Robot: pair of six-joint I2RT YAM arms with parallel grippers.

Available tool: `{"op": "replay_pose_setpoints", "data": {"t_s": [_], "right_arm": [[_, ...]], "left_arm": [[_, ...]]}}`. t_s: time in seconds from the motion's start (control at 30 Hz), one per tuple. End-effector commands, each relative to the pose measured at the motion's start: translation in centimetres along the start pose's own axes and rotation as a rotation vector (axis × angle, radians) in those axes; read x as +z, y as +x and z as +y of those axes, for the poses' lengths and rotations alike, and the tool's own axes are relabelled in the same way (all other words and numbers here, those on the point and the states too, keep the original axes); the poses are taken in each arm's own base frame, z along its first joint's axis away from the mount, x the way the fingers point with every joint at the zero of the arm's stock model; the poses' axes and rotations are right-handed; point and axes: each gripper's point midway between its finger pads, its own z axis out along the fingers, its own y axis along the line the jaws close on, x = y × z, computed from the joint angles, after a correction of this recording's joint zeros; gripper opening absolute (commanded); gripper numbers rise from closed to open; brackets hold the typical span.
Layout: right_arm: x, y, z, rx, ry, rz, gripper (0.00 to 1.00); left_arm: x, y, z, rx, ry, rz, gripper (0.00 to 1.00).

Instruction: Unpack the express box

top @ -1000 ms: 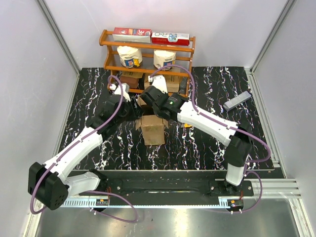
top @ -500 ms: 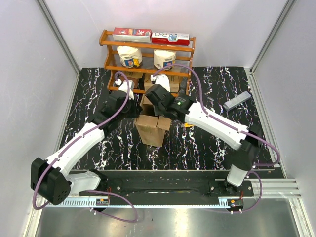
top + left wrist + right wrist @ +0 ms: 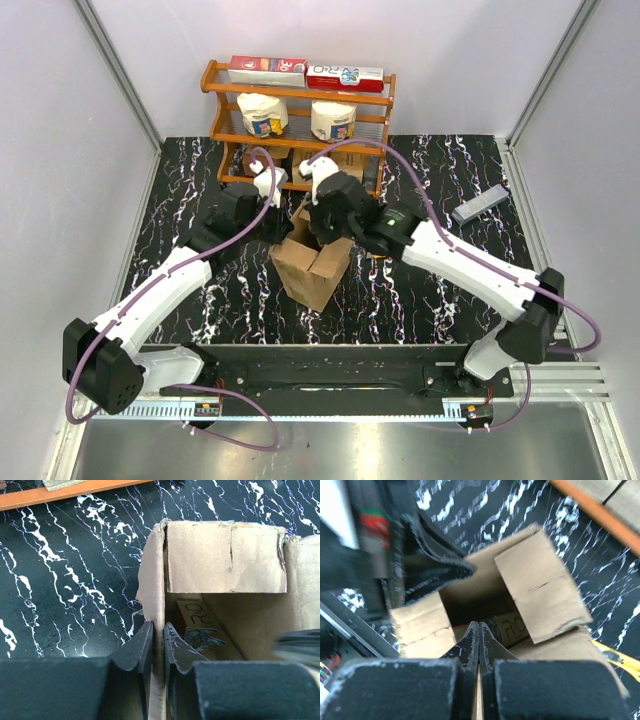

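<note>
1. The right gripper has risen a little, and the express box has turned slightly. It stands mid-desk with its flaps open.
2. Left pincer is clamped on the box's thin side wall, one finger on each face.
3. Right pincer is clenched tight over the open top. Whether it pinches anything, I cannot tell.
4. The box is creased brown cardboard, and the desk is black with white veins. A printed packet lies inside.
</note>
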Motion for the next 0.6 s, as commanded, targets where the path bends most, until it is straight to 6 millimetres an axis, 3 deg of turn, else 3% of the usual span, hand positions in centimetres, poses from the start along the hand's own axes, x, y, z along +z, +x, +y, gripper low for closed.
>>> {"op": "replay_pose_setpoints", "data": {"t_s": [0.0,0.1,0.27,0.4,0.57], "right_arm": [[3.2,4.0,0.8,-0.041,-0.061,0.096,0.00],[4.4,4.9,0.8,-0.045,-0.053,0.121,0.00],[5.8,5.0,-1.1,-0.025,0.067,0.102,0.00],[5.6,3.6,-2.7,-0.007,0.170,0.041,0.00],[3.7,0.8,-4.3,0.010,0.263,-0.054,0.04]], "left_arm": [[-1.0,-1.1,-1.3,0.038,0.061,-0.020,0.00],[-0.9,-0.9,-1.3,0.039,0.060,-0.016,0.00],[-1.0,-0.6,-1.1,0.046,0.056,-0.008,0.00],[-1.2,-0.5,-1.1,0.059,0.055,-0.008,0.00],[-1.1,-0.3,-0.9,0.067,0.051,0.000,0.00]]}}
